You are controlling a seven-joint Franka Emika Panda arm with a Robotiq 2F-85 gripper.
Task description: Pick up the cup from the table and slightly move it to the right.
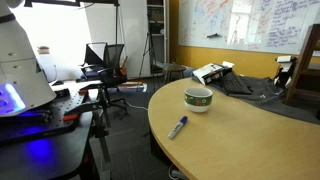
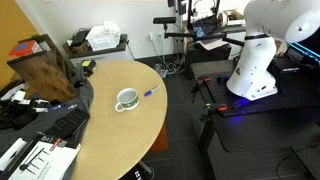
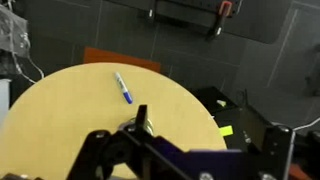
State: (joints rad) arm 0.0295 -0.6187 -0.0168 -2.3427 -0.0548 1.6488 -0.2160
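The cup [image 1: 198, 98], a squat white mug with a green band, stands upright on the tan table [image 1: 240, 140]; it shows in both exterior views [image 2: 126, 99]. A blue marker pen [image 1: 178, 127] lies near it by the table edge. In the wrist view my gripper [image 3: 205, 135] hangs high above the rounded table end [image 3: 70, 120], with one fingertip near the middle and the other at the right, open and empty. The marker [image 3: 122, 87] shows there, and the cup is partly hidden behind the fingertip near the middle. The table edge also shows in an exterior view [image 2: 150, 130].
A dark cloth [image 1: 250, 87] and a white box [image 1: 212, 72] lie behind the cup. A wooden block [image 2: 45, 65], a keyboard and papers [image 2: 35, 155] crowd the other end. The white robot base [image 2: 255, 55] stands on a black workbench [image 1: 50, 125]. Office chairs [image 1: 108, 62] stand beyond.
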